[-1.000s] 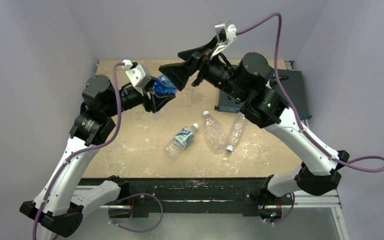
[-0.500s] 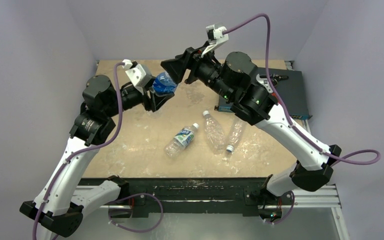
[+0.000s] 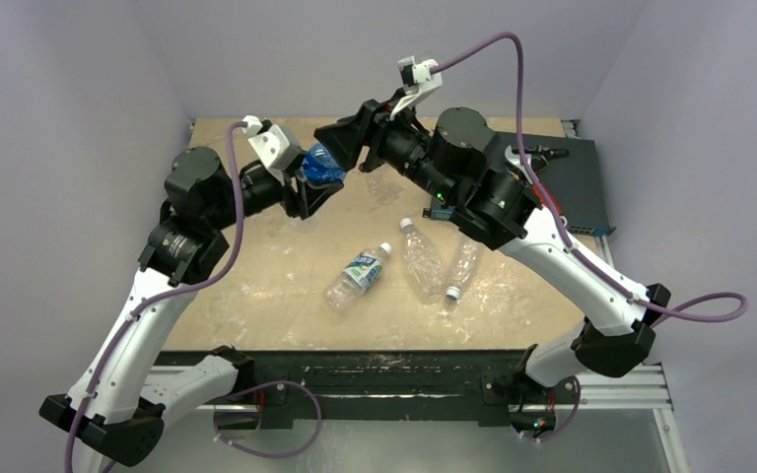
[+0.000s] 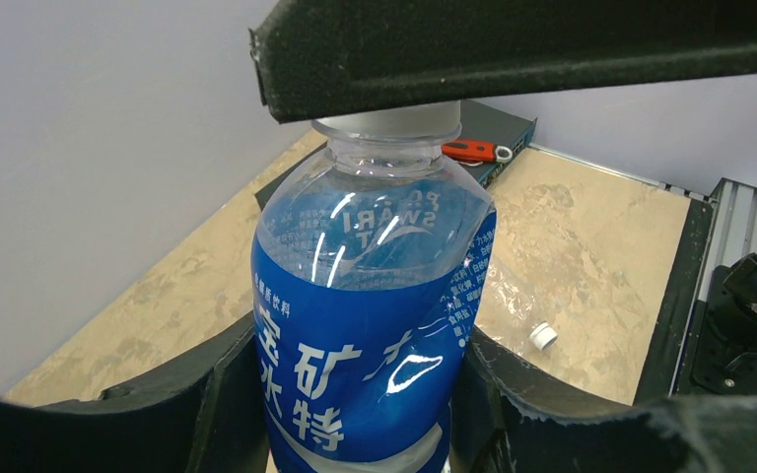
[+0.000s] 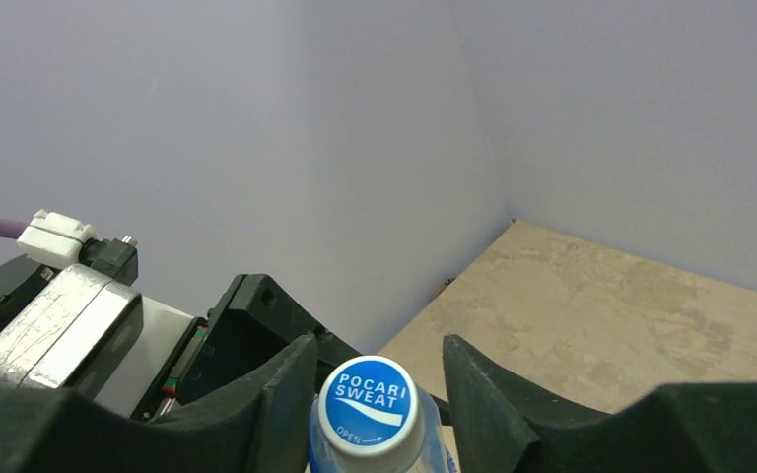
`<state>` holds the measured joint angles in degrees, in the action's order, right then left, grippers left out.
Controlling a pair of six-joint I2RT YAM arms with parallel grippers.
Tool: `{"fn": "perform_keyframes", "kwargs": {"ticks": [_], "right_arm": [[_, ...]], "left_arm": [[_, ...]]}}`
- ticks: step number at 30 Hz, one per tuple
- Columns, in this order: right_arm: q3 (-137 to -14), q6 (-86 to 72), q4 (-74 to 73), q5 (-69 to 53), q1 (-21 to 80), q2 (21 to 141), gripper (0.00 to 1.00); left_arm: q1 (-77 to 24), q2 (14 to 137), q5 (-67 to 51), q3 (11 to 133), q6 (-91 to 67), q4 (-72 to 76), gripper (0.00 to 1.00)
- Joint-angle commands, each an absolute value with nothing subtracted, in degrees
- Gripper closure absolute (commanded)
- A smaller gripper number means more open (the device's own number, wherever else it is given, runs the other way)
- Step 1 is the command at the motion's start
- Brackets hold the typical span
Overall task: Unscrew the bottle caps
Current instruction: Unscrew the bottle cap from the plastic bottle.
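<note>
My left gripper [image 3: 311, 187] is shut on a blue-labelled bottle [image 3: 322, 168], held above the table's back left with its neck pointing toward the right arm. In the left wrist view the bottle [image 4: 375, 325] fills the gap between my left gripper's [image 4: 360, 340] black pads. Its blue cap with white lettering [image 5: 369, 404] sits between the fingers of my right gripper [image 5: 377, 350]. The jaws are open, with a small gap on each side of the cap. One right finger [image 4: 513, 49] covers the cap's top in the left wrist view.
Three more capped bottles lie mid-table: a labelled one [image 3: 357, 273] and two clear crinkled ones [image 3: 421, 258] [image 3: 463, 261]. A white cap [image 4: 543, 336] sits on a clear bottle on the table. A dark box [image 3: 572, 177] with a red-handled tool [image 4: 473, 151] sits back right. Walls enclose three sides.
My right arm has swung left and down onto the bottle's neck. Its jaws have narrowed from wide open to close around the cap. The left arm and bottle have stayed put.
</note>
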<state>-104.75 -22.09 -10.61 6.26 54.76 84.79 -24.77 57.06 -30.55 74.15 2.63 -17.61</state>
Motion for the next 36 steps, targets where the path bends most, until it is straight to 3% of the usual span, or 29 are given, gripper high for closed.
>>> {"fn": "perform_keyframes", "kwargs": {"ticks": [1, 8, 13, 16, 21, 31, 36], "right_arm": [[-104.6, -22.2, -7.6, 5.9, 55.5, 84.1, 0.51], [-104.0, -22.2, -7.0, 6.2, 55.6, 83.9, 0.81], [-104.0, -21.4, -6.6, 5.5, 55.6, 83.7, 0.94], [-103.5, -19.3, -5.0, 0.2, 55.6, 82.7, 0.97], [-96.7, -14.3, 2.0, -14.3, 55.3, 77.1, 0.97], [-93.0, -17.0, 7.9, -30.2, 47.6, 71.8, 1.0], [-93.1, -17.4, 8.3, -31.1, 45.8, 70.7, 1.0]], "left_arm": [[-24.6, 57.1, -29.0, 74.2, 3.1, -16.5, 0.92], [-24.6, 56.9, -29.0, 73.9, 3.2, -16.8, 0.93], [-24.6, 56.8, -30.6, 73.9, 2.9, -16.9, 0.93], [-24.6, 56.6, -37.3, 74.3, 0.7, -17.1, 0.94], [-24.6, 56.6, -59.3, 74.1, -6.4, -15.0, 0.86], [-24.6, 58.3, -68.5, 74.6, -7.5, -17.3, 0.9], [-24.6, 58.9, -68.0, 74.5, -1.5, -23.5, 0.9]]}}
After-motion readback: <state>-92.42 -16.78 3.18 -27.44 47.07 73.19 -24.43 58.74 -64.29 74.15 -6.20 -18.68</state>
